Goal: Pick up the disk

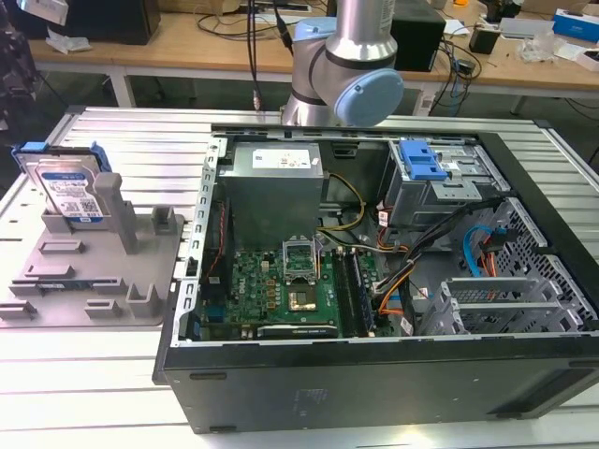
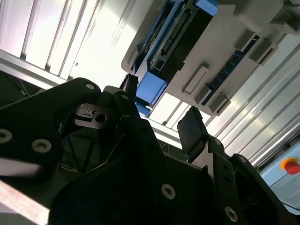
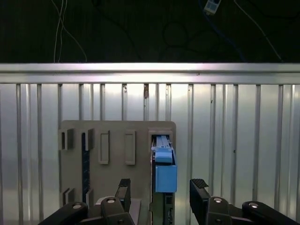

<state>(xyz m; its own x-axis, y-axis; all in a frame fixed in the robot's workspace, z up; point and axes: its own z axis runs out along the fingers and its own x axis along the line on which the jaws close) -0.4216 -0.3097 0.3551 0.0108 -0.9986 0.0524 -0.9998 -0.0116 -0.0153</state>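
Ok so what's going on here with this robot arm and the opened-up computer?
The robot arm is working on a hard drive, which stands on edge in a grey holder fixture to the exterior view's left of the open computer case. In the first wrist view the gripper is open. The drive's blue rail shows between its spread fingers, which are not touching it. Nothing is held yet.
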